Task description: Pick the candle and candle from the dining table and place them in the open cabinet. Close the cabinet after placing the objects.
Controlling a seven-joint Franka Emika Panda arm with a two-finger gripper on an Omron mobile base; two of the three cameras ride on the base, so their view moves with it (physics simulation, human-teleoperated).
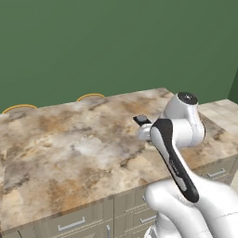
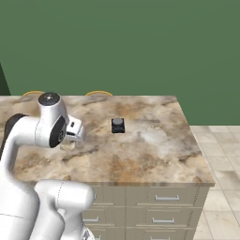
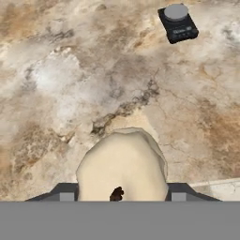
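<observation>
Hand [image 3: 120, 199] holds the pale cream candle [image 3: 123, 164] between its fingers, wick end facing the camera, above the marbled tabletop [image 3: 70, 70], so the cabinet, out of sight from here, must be reached by turning away from it.

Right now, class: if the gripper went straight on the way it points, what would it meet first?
Probably the dining table: the gripper, closed on the cream candle, looks down onto bare marbled stone. The dark scale lies off that line.
</observation>
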